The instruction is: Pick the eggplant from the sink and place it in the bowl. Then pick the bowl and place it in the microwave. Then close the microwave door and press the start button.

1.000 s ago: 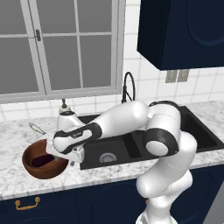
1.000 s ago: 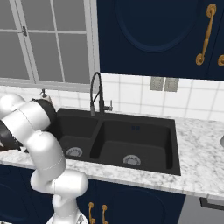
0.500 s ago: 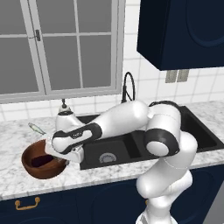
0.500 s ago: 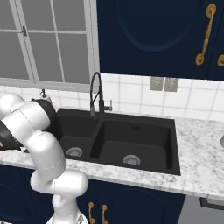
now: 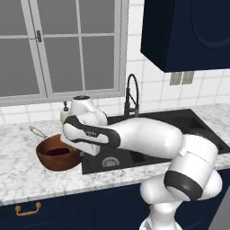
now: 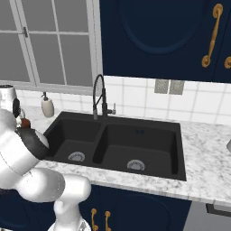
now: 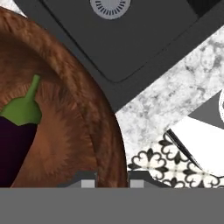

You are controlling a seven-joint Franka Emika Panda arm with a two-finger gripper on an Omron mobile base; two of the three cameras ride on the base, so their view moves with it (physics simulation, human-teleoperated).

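The eggplant (image 7: pixel 17 144) lies inside the bowl (image 7: pixel 83 131), green stem pointing to about one o'clock in the hand view. The jaws straddle the bowl's rim at six o'clock — closed on it, one tip inside, one outside. The bowl is held above the marble tabletop (image 5: pixel 27 173), the sink (image 5: pixel 134 155) just beside it at three o'clock.

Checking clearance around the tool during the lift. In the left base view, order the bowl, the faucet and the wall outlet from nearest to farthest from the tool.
1. Bowl: right at the tool, which sits at its right rim, above the counter left of the sink.
2. Faucet: behind the sink, up and right of the tool.
3. Wall outlet: on the tiled wall, far right.
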